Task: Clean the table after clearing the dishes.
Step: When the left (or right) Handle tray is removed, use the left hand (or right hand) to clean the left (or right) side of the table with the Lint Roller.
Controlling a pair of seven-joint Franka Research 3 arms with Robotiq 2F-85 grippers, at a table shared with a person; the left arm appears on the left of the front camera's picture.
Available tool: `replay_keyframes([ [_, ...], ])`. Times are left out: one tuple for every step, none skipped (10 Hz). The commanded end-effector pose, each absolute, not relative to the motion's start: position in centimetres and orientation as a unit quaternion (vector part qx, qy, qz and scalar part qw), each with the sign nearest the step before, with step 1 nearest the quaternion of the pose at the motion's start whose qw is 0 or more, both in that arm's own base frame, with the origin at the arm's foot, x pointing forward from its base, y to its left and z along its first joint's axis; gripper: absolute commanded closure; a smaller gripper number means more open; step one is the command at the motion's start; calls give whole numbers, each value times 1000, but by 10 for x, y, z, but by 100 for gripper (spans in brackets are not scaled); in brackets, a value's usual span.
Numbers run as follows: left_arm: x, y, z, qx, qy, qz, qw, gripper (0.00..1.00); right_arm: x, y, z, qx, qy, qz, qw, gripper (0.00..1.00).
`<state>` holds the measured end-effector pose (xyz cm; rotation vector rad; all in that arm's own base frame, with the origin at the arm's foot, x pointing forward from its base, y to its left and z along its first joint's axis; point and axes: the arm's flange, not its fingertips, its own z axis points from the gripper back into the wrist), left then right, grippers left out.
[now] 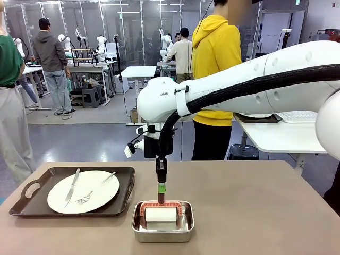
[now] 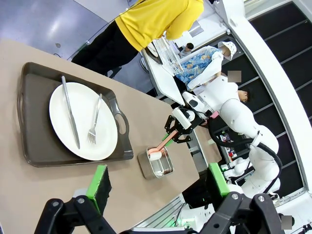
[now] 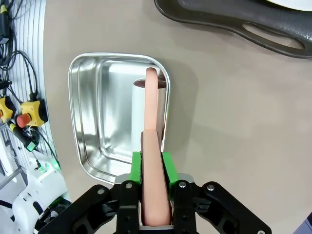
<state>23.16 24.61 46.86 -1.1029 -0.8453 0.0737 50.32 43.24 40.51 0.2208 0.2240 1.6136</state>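
Right fingers (image 3: 137, 168) grip a pink-handled roller (image 3: 151, 112) in a steel pan (image 3: 87, 126) on the table (image 3: 234, 122); left fingers (image 2: 100, 181) spread wide.

White plate (image 2: 84, 124) with knife (image 2: 70, 114) and fork (image 2: 96, 117) on tray (image 2: 34, 131), steel pan (image 2: 158, 169) beside

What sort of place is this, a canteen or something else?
Probably a robotics lab, not a canteen: a white robot arm reaches over the table, an emergency-stop button with cables sits beside it, and people stand among work tables behind.
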Motion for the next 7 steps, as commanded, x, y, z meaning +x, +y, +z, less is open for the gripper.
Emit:
replay_keyframes([
  [229, 248, 471, -509, -392, 32, 766, 0, 479, 403, 455, 77, 64, 693, 714, 90],
  [229, 248, 471, -509, -392, 32, 766, 0, 477, 382, 473, 98, 42, 678, 727, 90],
  [229, 248, 471, -509, -392, 32, 766, 0, 479, 357, 487, 123, 7, 654, 747, 90],
  [229, 248, 471, -509, -392, 32, 766, 0, 478, 332, 494, 109, -11, 619, 778, 90],
  [229, 248, 471, -509, -392, 32, 766, 0, 474, 306, 498, 98, -28, 570, 815, 90],
  [229, 248, 471, -509, -392, 32, 766, 0, 466, 273, 500, 105, -66, 510, 851, 90],
  [229, 248, 471, -509, -392, 32, 766, 0, 460, 245, 501, 124, -102, 439, 884, 90],
])
